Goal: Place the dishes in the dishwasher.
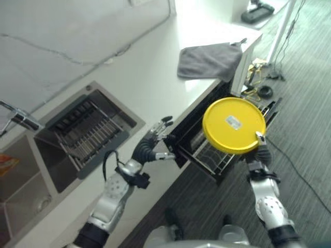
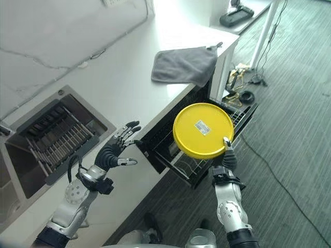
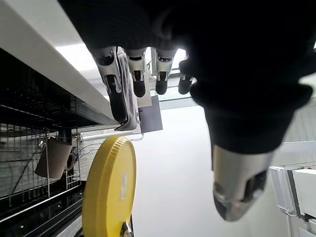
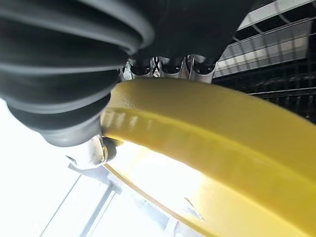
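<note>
At the far left of the head views a sink [image 1: 31, 170] is sunk into the white worktop [image 1: 150, 77], with a dark ribbed drain rack [image 1: 88, 135] inside it. Right of that, near the lower middle of the frame, the left robot hand [image 1: 154, 144] hovers over the worktop edge with its fingers spread and holding nothing; its wrist view shows the fingers [image 3: 114, 91] straight. A grey cloth [image 1: 209, 60] lies toward the upper right of the worktop.

Under the edge the dishwasher rack [image 2: 194, 163] is pulled out (dark wire). Above it, right of centre, the yellow plate [image 1: 234, 125] is held roughly level, round, flat-faced, with a small pale sticker near its middle. The left wrist view shows it edge-on, thin with a rolled rim. The right robot hand [image 1: 261, 151] pinches its lower right rim; the right wrist view shows the fingers [image 4: 168, 66] curled over the rim, which the head views hide.
</note>
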Robot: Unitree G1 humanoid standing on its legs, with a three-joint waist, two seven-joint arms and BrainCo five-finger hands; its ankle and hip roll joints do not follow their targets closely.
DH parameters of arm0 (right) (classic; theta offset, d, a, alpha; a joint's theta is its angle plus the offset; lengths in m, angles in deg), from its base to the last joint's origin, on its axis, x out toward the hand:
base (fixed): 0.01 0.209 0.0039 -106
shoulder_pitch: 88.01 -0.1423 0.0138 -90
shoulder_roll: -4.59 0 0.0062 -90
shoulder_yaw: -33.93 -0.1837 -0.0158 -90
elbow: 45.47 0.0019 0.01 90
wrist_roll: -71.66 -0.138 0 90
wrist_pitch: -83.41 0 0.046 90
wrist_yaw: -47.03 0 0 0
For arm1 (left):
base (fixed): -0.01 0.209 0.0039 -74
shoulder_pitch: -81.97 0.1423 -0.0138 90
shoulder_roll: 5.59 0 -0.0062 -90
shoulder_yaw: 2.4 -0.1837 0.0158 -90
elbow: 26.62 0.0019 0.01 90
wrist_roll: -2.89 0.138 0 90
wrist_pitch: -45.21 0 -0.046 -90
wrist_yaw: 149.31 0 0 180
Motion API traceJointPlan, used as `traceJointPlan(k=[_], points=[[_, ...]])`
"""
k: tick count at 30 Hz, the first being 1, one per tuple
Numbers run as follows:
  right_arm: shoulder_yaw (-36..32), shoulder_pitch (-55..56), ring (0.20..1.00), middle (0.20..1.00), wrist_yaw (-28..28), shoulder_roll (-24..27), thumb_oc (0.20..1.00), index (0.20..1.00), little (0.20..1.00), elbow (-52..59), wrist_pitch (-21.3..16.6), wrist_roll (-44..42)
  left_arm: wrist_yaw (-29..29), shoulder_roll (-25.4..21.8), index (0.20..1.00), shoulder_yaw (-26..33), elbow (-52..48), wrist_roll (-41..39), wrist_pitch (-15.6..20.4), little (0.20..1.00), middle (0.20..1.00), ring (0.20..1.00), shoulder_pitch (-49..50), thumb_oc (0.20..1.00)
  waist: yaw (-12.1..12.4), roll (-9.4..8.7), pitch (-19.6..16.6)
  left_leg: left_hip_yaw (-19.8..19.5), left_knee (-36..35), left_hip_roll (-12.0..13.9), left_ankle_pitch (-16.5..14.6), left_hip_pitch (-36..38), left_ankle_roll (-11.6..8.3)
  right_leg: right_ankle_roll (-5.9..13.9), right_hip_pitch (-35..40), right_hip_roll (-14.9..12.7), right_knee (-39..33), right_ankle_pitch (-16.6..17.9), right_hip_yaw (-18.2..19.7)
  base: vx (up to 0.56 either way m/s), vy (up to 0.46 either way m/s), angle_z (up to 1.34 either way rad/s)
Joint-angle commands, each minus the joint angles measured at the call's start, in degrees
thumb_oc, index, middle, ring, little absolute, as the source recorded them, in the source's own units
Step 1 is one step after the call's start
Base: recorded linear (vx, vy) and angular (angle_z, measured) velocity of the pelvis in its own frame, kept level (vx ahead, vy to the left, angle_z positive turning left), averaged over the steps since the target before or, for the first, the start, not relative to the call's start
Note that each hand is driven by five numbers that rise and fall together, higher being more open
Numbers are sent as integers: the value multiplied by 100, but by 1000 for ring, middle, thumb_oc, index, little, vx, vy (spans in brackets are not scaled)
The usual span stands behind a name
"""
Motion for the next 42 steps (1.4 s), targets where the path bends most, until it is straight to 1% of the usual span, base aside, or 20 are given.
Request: traceJointPlan(k=[1, 5, 8, 10, 12, 13, 14, 15, 18, 19, 20, 21, 23, 25, 26, 28, 32, 37, 41, 42], points=[[-303, -704, 200, 200, -18, -100, 200, 200, 200, 390, -159, 255, 170, -245, 1000, 29, -132, 104, 304, 1000, 1000, 1000, -495, 1000, 113, -230, 180, -533, 723, 137, -833, 11, 10, 28, -633, -440, 697, 93, -624, -24, 48, 2], [-393, -928, 200, 200, -229, 19, 200, 200, 200, 317, -116, 383, 288, -284, 1000, -136, -159, 115, 179, 1000, 1000, 1000, -574, 1000, 152, -169, 303, -560, 768, 112, -840, -58, 19, 46, -694, -487, 755, 97, -628, -11, 19, 0], [-449, -1154, 200, 200, -521, 101, 200, 200, 200, 220, -116, 576, 521, -274, 1000, -254, -119, -160, -178, 1000, 1000, 1000, -637, 1000, 171, -130, 376, -563, 797, 97, -854, -83, 33, 51, -718, -504, 780, 98, -627, 0, 0, 0], [-509, -1375, 200, 200, -684, 172, 200, 200, 200, 158, -77, 643, 766, -261, 1000, -433, 22, 15, -429, 1000, 1000, 1000, -706, 1000, 174, -117, 449, -577, 832, 101, -860, -122, 30, 47, -759, -513, 815, 101, -618, 0, 0, 0], [-546, -1458, 200, 200, -710, 219, 200, 200, 200, 133, -44, 625, 831, -268, 1000, -518, 89, 104, -503, 1000, 1000, 1000, -709, 1000, 173, -110, 478, -578, 841, 105, -860, -135, 25, 45, -773, -515, 825, 103, -614, -2, -1, 2], [-585, -1612, 200, 200, -741, 316, 200, 200, 200, 108, -22, 604, 911, -289, 1000, -721, 267, 264, -737, 1000, 1000, 1000, -679, 1000, 165, -92, 553, -582, 848, 105, -856, -161, 17, 39, -801, -513, 836, 104, -596, -6, -1, 4], [-585, -1667, 200, 200, -759, 343, 200, 200, 200, 103, -24, 589, 917, -305, 1000, -809, 368, 314, -805, 1000, 1000, 1000, -670, 1000, 160, -87, 585, -583, 857, 108, -857, -174, 14, 36, -819, -514, 851, 101, -587, -8, 1, 4], [-587, -1698, 200, 200, -771, 356, 200, 200, 200, 101, -25, 583, 917, -311, 1000, -853, 427, 348, -820, 1000, 1000, 1000, -666, 1000, 158, -85, 600, -584, 864, 110, -859, -182, 13, 34, -831, -515, 862, 99, -582, 0, 0, 0], [-614, -2036, 200, 200, -888, 530, 200, 200, 200, 11, 55, 532, 871, -418, 1000, -1310, 1082, 1052, -799, 1000, 1000, 1000, -603, 1000, 131, -85, 736, -576, 928, 132, -864, -261, -2, 12, -941, -520, 967, 66, -537, 0, 0, 0], [-617, -2053, 200, 200, -895, 540, 200, 200, 200, 2, 61, 532, 841, -418, 1000, -1333, 1116, 1100, -754, 1000, 1000, 1000, -612, 1000, 131, -82, 743, -573, 932, 133, -865, -264, -1, 11, -948, -522, 974, 63, -534, 0, 0, 0], [-628, -2180, 200, 200, -971, 597, 200, 200, 200, -68, 124, 605, 679, -506, 1000, -1510, 1313, 1644, -590, 1000, 1000, 1000, -652, 1000, 117, -79, 784, -568, 939, 140, -860, -286, -8, 13, -991, -524, 1015, 51, -517, -11, 10, -5], [-598, -2349, 200, 200, -1046, 670, 200, 200, 200, -168, 183, 639, 514, -599, 1000, -1690, 1519, 1801, -548, 1000, 1000, 1000, -693, 1000, 102, -90, 822, -563, 951, 148, -846, -319, -25, 13, -1028, -523, 1041, 44, -497, -13, 15, -5], [-574, -2501, 200, 200, -1103, 758, 200, 200, 200, -266, 245, 714, 336, -652, 1000, -1828, 1706, 1979, -581, 1000, 1000, 1000, -780, 1000, 92, -89, 868, -553, 950, 159, -832, -342, -34, 19, -1067, -523, 1074, 31, -483, -8, 11, -3], [-509, -2689, 200, 200, -1313, 942, 200, 200, 200, -422, 261, 708, 148, -771, 1000, -2023, 1874, 2024, -718, 1000, 1000, 1000, -930, 1000, 76, -104, 939, -577, 960, 166, -818, -404, -58, 29, -1161, -517, 1147, 9, -447, -24, 8, -5], [-462, -2884, 200, 200, -1383, 992, 200, 200, 200, -601, 279, 809, 69, -776, 1000, -2089, 2032, 2011, -706, 1000, 1000, 1000, -1009, 1000, 78, -104, 982, -571, 968, 176, -821, -417, -52, 20, -1192, -512, 1179, -6, -435, -34, 10, 0], [-449, -3187, 200, 200, -1609, 1028, 200, 200, 200, -852, 391, 1076, -21, -735, 1000, -2210, 2285, 2024, -691, 1000, 1000, 1000, -1153, 1000, 99, -95, 1023, -581, 987, 179, -826, -464, -52, 18, -1244, -515, 1220, -24, -436, 0, 0, 0], [-454, -3785, 200, 200, -1858, 1102, 200, 200, 200, -1454, 792, 1670, -123, -522, 1000, -2421, 2890, 2169, -702, 1000, 1000, 1000, -1412, 1000, 160, -89, 1107, -637, 987, 162, -806, -549, -56, 26, -1341, -523, 1286, -27, -446, 0, 0, 0], [-258, -4196, 200, 200, -2188, 1183, 200, 200, 200, -1851, 1057, 2313, -270, -318, 1000, -2502, 3446, 2339, -659, 1000, 1000, 1000, -1529, 1000, 230, -134, 1234, -696, 998, 165, -746, -706, -66, 32, -1507, -523, 1386, -9, -449, -22, -2, 0], [-32, -4519, 200, 200, -2274, 1314, 200, 200, 200, -2183, 1212, 3352, -478, -161, 1000, -2497, 3769, 2226, -859, 1000, 1000, 1000, -1581, 1000, 297, -156, 1304, -754, 961, 150, -701, -855, -69, 56, -1683, -523, 1447, 6, -450, -35, 22, -1], [108, -4697, 200, 200, -2306, 1357, 200, 200, 200, -2335, 1237, 3802, -515, -22, 1000, -2449, 4044, 2192, -833, 1000, 1000, 1000, -1607, 1000, 342, -144, 1305, -786, 935, 145, -659, -974, -76, 53, -1818, -520, 1512, 2, -453, -63, 64, -4]])
